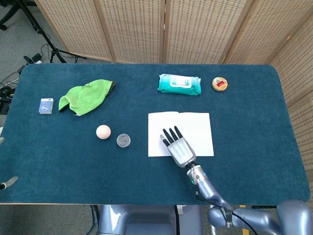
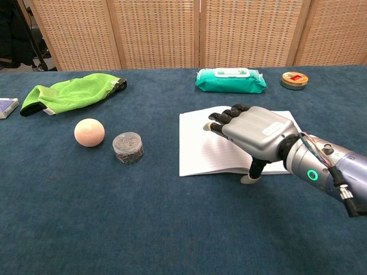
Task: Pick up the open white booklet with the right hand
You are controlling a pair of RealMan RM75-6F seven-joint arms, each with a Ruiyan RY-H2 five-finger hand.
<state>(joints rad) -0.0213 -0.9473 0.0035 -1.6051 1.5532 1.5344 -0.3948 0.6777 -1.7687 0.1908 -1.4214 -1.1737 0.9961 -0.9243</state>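
The right hand (image 2: 255, 133) is held palm-down over the open white booklet (image 1: 198, 126), fingers extended, nothing gripped; the thumb points down at its near edge, presumably for lifting. The booklet lies flat mid-table (image 1: 254, 161), right of centre.

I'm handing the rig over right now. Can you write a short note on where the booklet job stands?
Right hand: open, palm down over the near part of the white booklet, fingers spread, thumb near its front edge; real contact can't be confirmed.
Left hand: barely visible at the left table edge, state unclear.
Booklet: open and flat on the table.
Done: reach.
Left: grip and lift.
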